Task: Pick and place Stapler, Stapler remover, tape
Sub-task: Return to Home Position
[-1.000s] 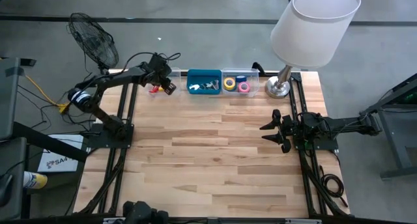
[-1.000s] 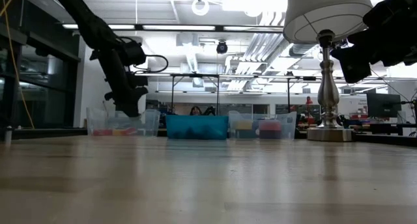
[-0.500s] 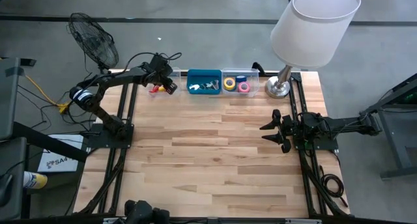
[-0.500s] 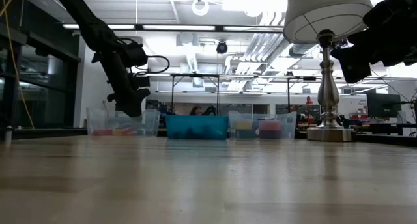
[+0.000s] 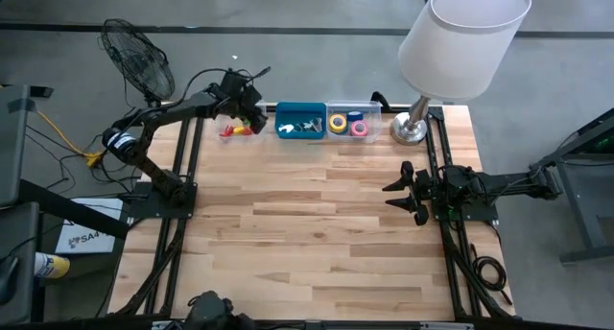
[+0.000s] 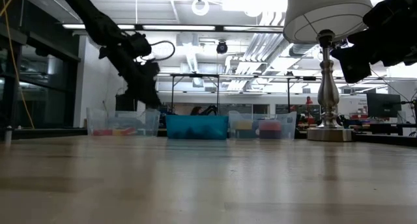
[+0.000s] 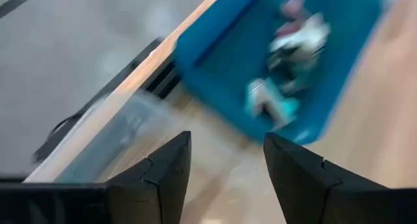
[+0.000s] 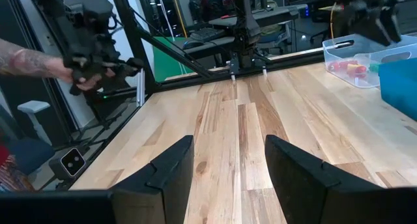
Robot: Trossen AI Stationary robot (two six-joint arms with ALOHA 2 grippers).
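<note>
i raise left claw [image 7: 227, 144], open, empty, clear of transparent bin [image 6: 98, 117] wall, then swing toward blue bin; right claw [image 8: 228, 142] open at desk [image 5: 307, 224] edge.

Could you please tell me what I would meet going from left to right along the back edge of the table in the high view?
Left clear bin holding red and yellow pieces → blue bin → right clear bin holding tape rolls → lamp base.

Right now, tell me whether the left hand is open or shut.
Open: in the left wrist view the left hand's two dark fingers stand apart, nothing between them.
</note>
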